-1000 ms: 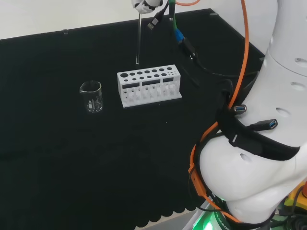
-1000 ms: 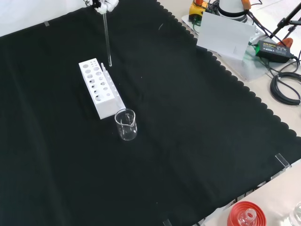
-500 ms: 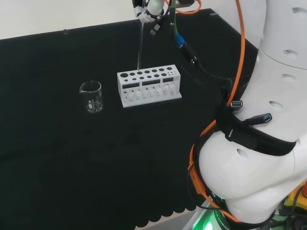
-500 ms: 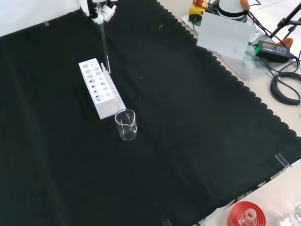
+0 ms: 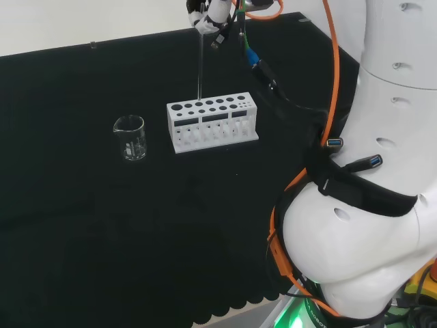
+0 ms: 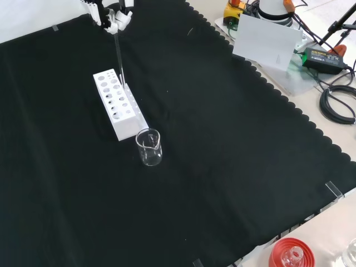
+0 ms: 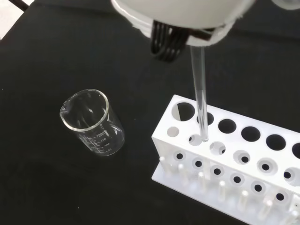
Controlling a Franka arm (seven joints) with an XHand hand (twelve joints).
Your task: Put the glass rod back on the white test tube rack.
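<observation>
The hand point(image 5: 208, 12) holds a clear glass rod point(image 5: 199, 65) upright, its fingers curled on the rod's top end. In the front view the hand point(image 6: 114, 14) is at the top, with the rod point(image 6: 118, 53) hanging down to the white test tube rack point(image 6: 118, 104). In the head view the rack point(image 5: 212, 121) stands mid-cloth, and the rod's lower tip is just above its left holes. The wrist view shows the rod point(image 7: 199, 89) with its tip at a small hole near one end of the rack point(image 7: 234, 159); whether the tip is inside the hole is unclear.
An empty clear glass beaker point(image 5: 130, 137) stands left of the rack in the head view, and nearer the camera than the rack in the front view point(image 6: 149, 147). Cables point(image 5: 266, 68) hang from the arm to the right of the rack. A red ribbed stand point(image 6: 291, 253) sits at the front view's bottom edge.
The hand has lowered the rod, with only a small shift sideways, and the rod's tip now sits lower, at the rack's top.
</observation>
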